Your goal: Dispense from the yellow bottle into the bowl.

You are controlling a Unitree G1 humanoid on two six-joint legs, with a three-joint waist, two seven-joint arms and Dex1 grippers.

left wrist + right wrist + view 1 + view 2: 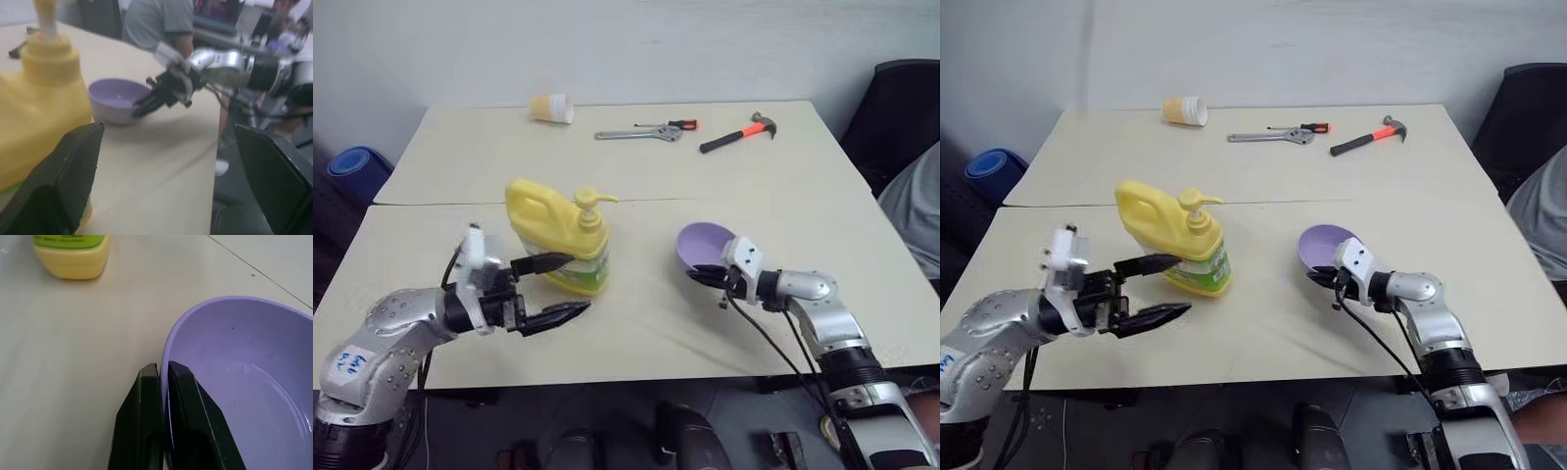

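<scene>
1. right gripper (163, 374) pinched tight on the rim of the small lavender plastic bowl (702, 245), one finger inside, one outside, bowl level on the table

2. left gripper (558, 289) spread wide, nothing in it, just near-left of the big yellow plastic pump jug (558, 235)

3. jug stands upright mid-table, left of the bowl

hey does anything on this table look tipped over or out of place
Yes. The small yellowish cup lies on its side at the table's far edge. The bowl sits level, its rim pinched in the right gripper jaws.
</scene>
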